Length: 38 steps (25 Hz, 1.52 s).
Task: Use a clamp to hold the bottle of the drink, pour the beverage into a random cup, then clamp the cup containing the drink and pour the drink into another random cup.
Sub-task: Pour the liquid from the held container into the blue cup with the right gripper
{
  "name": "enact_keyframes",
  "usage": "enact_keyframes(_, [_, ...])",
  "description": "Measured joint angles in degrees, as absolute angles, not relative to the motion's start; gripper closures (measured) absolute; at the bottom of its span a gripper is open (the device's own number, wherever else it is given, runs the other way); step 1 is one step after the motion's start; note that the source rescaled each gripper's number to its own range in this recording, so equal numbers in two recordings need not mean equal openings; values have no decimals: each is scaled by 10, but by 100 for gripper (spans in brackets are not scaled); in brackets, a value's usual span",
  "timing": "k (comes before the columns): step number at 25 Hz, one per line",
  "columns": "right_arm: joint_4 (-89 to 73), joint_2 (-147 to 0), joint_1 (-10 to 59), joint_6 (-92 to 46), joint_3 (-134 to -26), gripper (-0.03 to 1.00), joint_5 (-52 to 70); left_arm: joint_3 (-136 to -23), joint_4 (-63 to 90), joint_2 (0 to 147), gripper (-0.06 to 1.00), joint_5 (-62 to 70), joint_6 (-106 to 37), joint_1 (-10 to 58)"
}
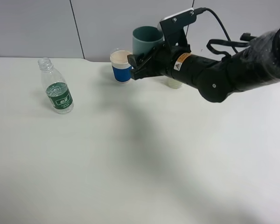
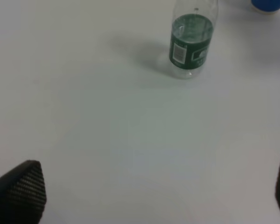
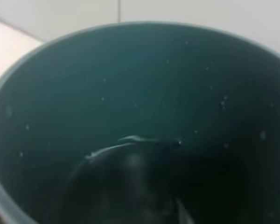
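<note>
A clear bottle (image 1: pixel 58 91) with a green label stands uncapped on the left of the white table; it also shows in the left wrist view (image 2: pixel 191 42). My right gripper (image 1: pixel 136 65) reaches across to the back middle and is shut on a teal cup (image 1: pixel 147 39), held off the table beside a blue-and-white paper cup (image 1: pixel 121 67). The right wrist view looks into the teal cup (image 3: pixel 140 93), which has liquid at its bottom; the fingers are hidden there. My left gripper (image 2: pixel 151 196) is open and empty over bare table, well short of the bottle.
A pale small cup (image 1: pixel 174 83) is partly hidden under my right arm. The blue cup's base shows at the edge of the left wrist view (image 2: pixel 268 4). A grey wall runs behind the table's back edge.
</note>
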<state>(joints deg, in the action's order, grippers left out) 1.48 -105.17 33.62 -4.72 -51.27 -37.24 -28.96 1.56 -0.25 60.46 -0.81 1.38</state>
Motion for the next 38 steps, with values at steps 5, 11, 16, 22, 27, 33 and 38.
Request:
enact_keyframes(5, [72, -1062, 311, 0, -588, 96, -277, -290, 16, -2, -6, 605, -8, 14])
enact_keyframes(11, [159, -1105, 307, 75, -691, 96, -174, -290, 16, -2, -6, 605, -8, 14])
enact_keyframes(16, [239, -1147, 307, 163, -780, 96, -91, -290, 16, -2, -6, 605, -8, 14])
enact_keyframes(22, [327, -1175, 306, 242, -848, 96, -43, -290, 16, -2, -6, 605, -8, 14])
enact_keyframes(27, [355, -1189, 306, 273, -871, 96, -32, -290, 16, -2, -6, 605, -8, 14])
enact_keyframes(33, [362, -1190, 304, 273, -872, 96, -29, -290, 16, -2, -6, 605, -8, 14])
enact_keyframes(38, [381, -1190, 298, 274, -872, 96, -29, -290, 16, -2, -6, 605, -8, 14])
